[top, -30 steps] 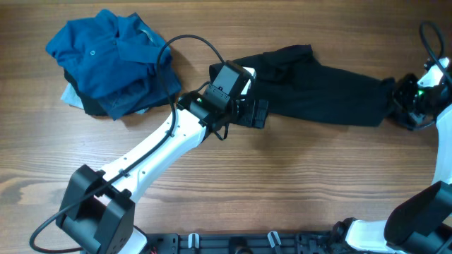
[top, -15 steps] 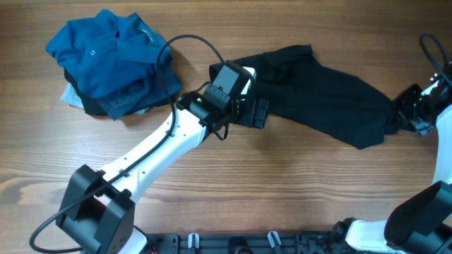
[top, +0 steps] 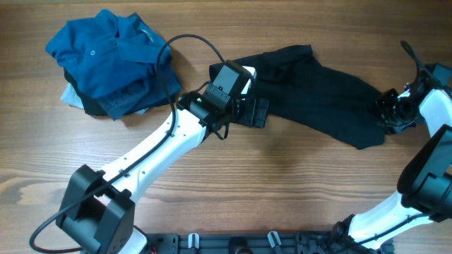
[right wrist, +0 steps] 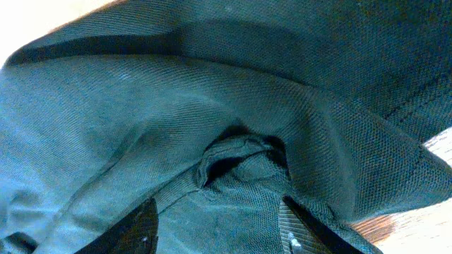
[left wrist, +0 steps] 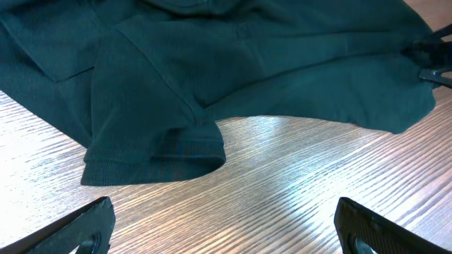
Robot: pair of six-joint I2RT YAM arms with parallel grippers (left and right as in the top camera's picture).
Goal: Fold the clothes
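Overhead, the black shirt (top: 318,88) stretches left to right along the far table (top: 282,183), left claw (top: 256,113) at its left end, right claw (top: 387,113) at its right. Left wrist: jaws wide, empty, cloth just ahead. Right wrist: jaws parted around loose cloth.

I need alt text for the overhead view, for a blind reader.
A black shirt lies across a wooden table, the left hand open at one end and the right hand at the other. Blue clothes are piled apart from it.
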